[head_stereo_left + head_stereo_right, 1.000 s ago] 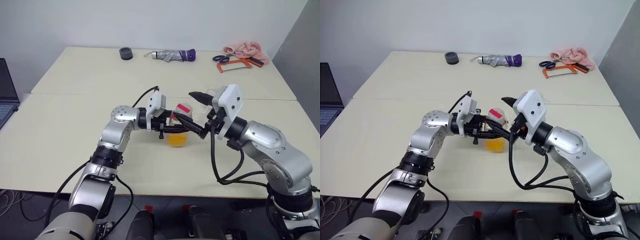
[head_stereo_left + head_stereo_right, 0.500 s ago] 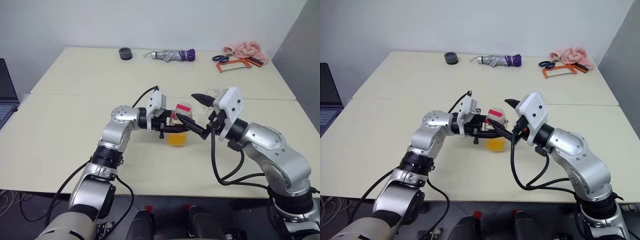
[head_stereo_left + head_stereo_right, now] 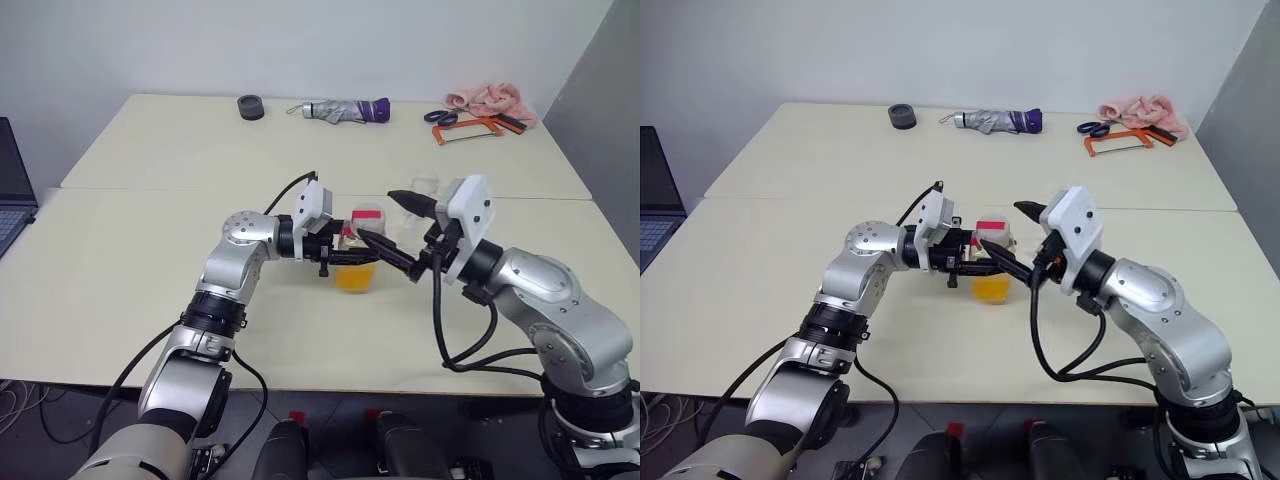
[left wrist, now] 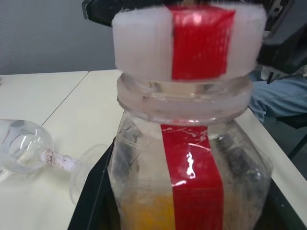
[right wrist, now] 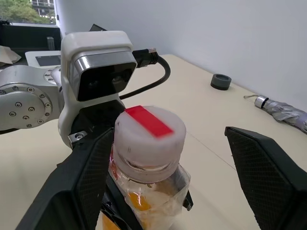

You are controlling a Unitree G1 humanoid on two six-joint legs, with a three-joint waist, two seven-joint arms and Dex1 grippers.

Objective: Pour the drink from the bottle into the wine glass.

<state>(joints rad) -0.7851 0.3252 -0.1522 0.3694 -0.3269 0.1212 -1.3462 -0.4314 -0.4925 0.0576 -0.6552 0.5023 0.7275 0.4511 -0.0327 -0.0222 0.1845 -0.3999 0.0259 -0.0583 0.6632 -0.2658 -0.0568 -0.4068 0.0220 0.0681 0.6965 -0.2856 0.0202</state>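
While the left end effector [image 3: 338, 252] stays out of nothing's way near the middle of the counter [image 3: 120, 290], it is clamped on the bottle [image 3: 356, 258], fingers closed around the body just under the neck. The bottle stands upright on the counter, well back from the near edge, with the drink [image 3: 355, 277] pooled in its lower part and a red strip running up the side and over the whitish cap [image 5: 149, 132].

To the left of that arm the counter is bare out to its left edge, where a dark laptop [image 3: 12, 180] pokes in beyond it. Between the bottle and the far edge lies a broad bare stretch, crossed by a seam.

Just behind and to the right of the bottle, the wine glass [image 4: 29, 149] lies on its side, foot toward the bottle, bowl away.

On the right, the right end effector [image 3: 395, 232] stands with its jaws wide apart around the cap, one finger [image 5: 84, 184] on each side and neither touching it.

Along the far edge sit a dark roll [image 3: 251, 106], a folded umbrella [image 3: 348, 110], then scissors [image 3: 441, 117], an orange-framed saw [image 3: 468, 130] and a pink cloth [image 3: 487, 99] at the far right corner.
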